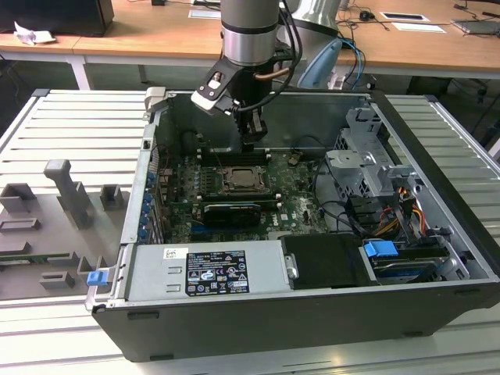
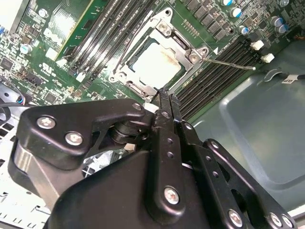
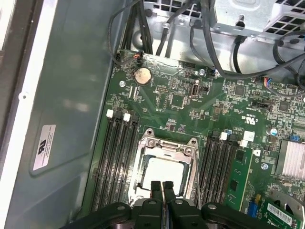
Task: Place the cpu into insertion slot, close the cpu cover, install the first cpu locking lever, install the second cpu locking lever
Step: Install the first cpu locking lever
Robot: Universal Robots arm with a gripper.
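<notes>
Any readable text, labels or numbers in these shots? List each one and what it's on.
Power supply label, exterior view: print too small to read.
Case wall sticker, first wrist view: blurred, unreadable.
Circuit board markings, first wrist view: too small to read.
Nothing can be quoted.

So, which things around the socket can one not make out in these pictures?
1. First wrist view: the gripper covers the near edge of the cpu cover.
2. Second wrist view: whether the fingertips touch anything; they cover that spot themselves.
3. Exterior view: how the cpu cover sits on the insertion slot is too small to tell.
</notes>
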